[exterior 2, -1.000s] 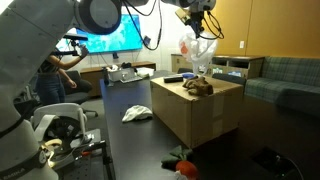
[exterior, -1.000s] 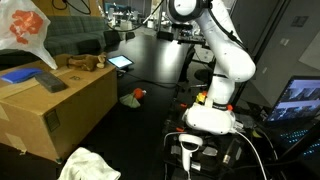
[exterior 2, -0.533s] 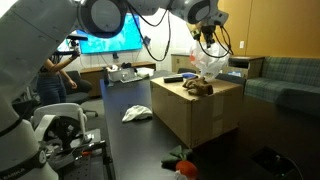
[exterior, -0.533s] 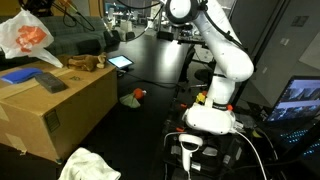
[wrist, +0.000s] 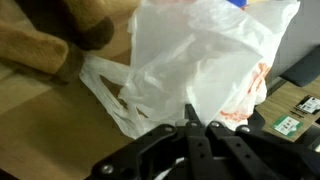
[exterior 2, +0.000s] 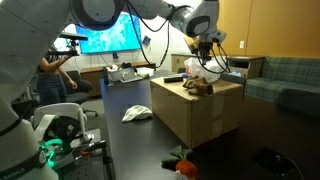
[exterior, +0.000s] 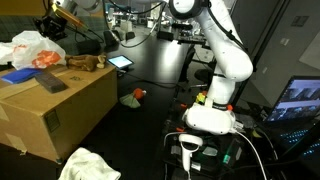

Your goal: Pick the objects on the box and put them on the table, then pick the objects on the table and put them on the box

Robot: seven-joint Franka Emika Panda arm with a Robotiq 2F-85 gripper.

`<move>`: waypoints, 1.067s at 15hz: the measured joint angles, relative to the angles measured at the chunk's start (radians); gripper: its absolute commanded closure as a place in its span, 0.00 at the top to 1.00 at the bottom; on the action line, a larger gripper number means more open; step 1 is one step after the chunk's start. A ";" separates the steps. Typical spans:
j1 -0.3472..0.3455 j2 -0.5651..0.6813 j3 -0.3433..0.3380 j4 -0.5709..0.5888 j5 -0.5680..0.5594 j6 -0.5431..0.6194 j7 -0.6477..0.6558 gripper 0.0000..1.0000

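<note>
My gripper is shut on a pinch of the white-and-orange plastic bag, which hangs just below it. In both exterior views the bag sags onto the top of the brown box, with the gripper right above it. The brown lump lies beside the bag. A blue flat pad and a dark grey slab also lie on the box. On the black table are the small red-green toy and the white cloth.
A tablet lies on the table beyond the box. The robot's white base stands at the right, with a lit screen beside it. A person and a large monitor are behind the table.
The gripper has come down over the box with the bag in it. The bag hung in the air before and now slumps on the box top.
</note>
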 measured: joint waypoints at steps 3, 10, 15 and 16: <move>0.002 -0.046 -0.011 -0.090 0.000 -0.032 -0.033 0.00; 0.000 -0.221 -0.042 -0.300 -0.013 -0.124 -0.124 0.27; 0.004 -0.339 -0.052 -0.399 -0.059 -0.153 -0.134 0.54; 0.007 -0.351 -0.052 -0.409 -0.069 -0.158 -0.134 0.62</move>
